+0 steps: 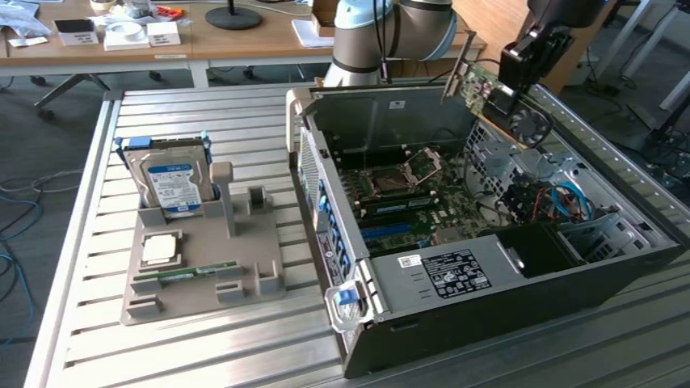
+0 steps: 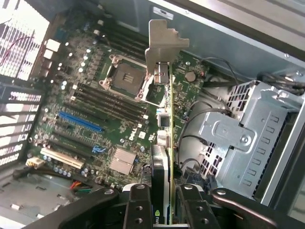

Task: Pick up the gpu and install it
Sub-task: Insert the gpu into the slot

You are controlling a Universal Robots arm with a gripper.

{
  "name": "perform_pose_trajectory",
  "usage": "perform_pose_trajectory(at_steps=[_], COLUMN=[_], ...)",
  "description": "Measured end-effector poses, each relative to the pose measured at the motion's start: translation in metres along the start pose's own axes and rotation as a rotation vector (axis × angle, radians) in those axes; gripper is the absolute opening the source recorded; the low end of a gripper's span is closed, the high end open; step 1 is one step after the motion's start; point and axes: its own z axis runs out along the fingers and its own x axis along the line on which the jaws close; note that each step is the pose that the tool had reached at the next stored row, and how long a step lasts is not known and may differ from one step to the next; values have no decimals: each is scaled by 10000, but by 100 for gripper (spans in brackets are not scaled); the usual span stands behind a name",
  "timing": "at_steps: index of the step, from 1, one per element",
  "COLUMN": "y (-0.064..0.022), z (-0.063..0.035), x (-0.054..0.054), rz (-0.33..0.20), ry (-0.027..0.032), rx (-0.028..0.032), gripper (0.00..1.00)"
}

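Gripper: the gripper (image 1: 506, 79) hangs over the open computer case (image 1: 518, 319). Its 2 fingers (image 2: 138, 207) pinch the gpu, 1 on each flat face.
Gpu: the gpu (image 1: 519, 117) is in the air above the case's far corner, toward the exterior view's right. It is tilted, its fan side faces the exterior camera, and it sits in no slot.
Bracket: the silvery bracket (image 2: 164, 40) is on the end of the card farthest from the gripper. From the wrist the card is seen edge-on.
Case: it lies on its side on the slatted metal worktop (image 1: 216, 113) with its open face up.
Motherboard: the motherboard (image 2: 71, 100) lies flat on the case floor, below the card and apart from it. On it are the CPU socket (image 2: 126, 76), a row of dark memory slots and 1 blue slot (image 2: 81, 121).
Drive cage: a pale metal drive cage (image 2: 243, 138) stands beside the board.
Holder: a grey holder (image 1: 254, 283) sits on the worktop just beside the case, on the exterior view's left.
Holder contents: a hard drive (image 1: 173, 184) with a blue-white label stands upright, a square chip (image 1: 161, 247) lies flat, and a slim green memory stick (image 1: 199, 272) lies on edge.
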Motion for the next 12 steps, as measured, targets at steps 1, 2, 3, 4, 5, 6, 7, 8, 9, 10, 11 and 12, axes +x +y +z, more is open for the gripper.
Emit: perform_pose_trajectory(at_steps=[1,2,3,4,5,6,7,8,9,10,11,12], y=[0,0,0,0,0,0,0,0,0,0,0,0], z=[0,0,0,0,0,0,0,0,0,0,0,0], x=[0,0,0,0,0,0,0,0,0,0,0,0], rz=[-108,-216,-325,-435,-544,-653,-771,-879,-985,-1093,-1198,-1310], ry=[5,10,14,20,24,29,34,39,44,48,54,58], rx=[-1,-2,-3,-3,-4,-5,-6,-6,-7,-8,-8,-9], gripper=[27,27,27,27,27,27,27,27,27,27,27,27])
